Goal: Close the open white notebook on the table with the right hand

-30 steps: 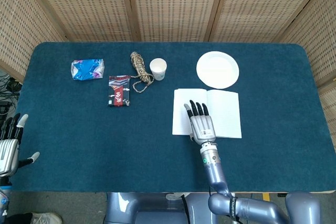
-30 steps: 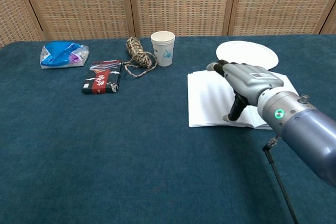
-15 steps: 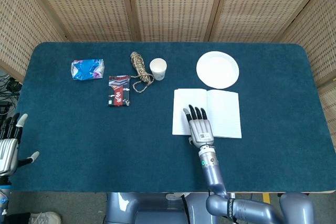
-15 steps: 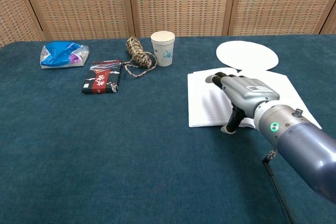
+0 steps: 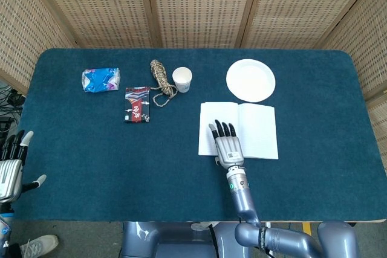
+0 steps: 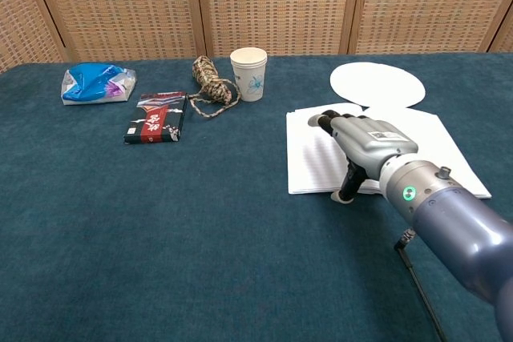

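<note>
Head view: the right hand (image 5: 228, 145) lies flat over the near left page of the open white notebook (image 5: 260, 131), fingers extended and slightly apart, holding nothing. The left hand (image 5: 10, 167) hangs off the counter (image 5: 121, 161) edge, far to its left, fingers spread.

Chest view: the right hand (image 6: 365, 140) hovers over the notebook's (image 6: 317, 154) near edge, thumb pointing down at the page border. A paper plate (image 6: 377, 83) sits just beyond it.
</note>
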Controlling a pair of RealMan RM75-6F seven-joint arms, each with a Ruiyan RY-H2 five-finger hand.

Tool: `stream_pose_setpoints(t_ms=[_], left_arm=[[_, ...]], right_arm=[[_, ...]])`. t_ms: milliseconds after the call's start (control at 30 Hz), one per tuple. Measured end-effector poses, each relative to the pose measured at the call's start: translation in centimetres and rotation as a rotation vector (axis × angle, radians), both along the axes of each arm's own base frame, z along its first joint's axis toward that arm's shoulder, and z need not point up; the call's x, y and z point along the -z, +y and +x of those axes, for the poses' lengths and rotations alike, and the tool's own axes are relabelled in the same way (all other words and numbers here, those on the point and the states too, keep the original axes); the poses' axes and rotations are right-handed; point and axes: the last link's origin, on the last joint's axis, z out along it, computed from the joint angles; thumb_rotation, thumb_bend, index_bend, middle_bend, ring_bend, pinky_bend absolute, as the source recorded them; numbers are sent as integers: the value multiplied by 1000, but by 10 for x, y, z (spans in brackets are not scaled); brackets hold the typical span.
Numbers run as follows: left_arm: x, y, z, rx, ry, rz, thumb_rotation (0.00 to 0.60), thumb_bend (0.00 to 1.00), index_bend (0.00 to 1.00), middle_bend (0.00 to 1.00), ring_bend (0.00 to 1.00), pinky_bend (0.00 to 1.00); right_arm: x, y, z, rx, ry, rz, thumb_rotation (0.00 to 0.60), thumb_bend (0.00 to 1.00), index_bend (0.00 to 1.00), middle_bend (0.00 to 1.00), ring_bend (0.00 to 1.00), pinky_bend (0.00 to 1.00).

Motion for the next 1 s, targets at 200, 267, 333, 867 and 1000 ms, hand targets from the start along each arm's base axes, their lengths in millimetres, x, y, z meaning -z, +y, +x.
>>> stream_pose_setpoints(t_ms=[200,267,333,867,1000], left_arm=[[-1,1,-1,-6,-1,2,600,56,0,0,0,0],[-1,1,-1,-6,1,0,600,56,0,0,0,0],[0,1,-1,-8,0,-1,600,56,0,0,0,0],[2,0,0,-3,-6,-13,600,55,0,0,0,0],[2,0,1,-1,-7,-16,600,55,0,0,0,0]], right_arm=[[4,-2,-2,4,6,2,600,350,0,0,0,0],[5,-3,-3,5,8,2,600,350,0,0,0,0],[6,-3,-3,5,6,3,600,351,0,0,0,0],[7,-7,-4,-26,-12,-54,600,612,33,0,0,0],[6,-7,-7,-19,-24,-66,600,671,34,0,0,0]])
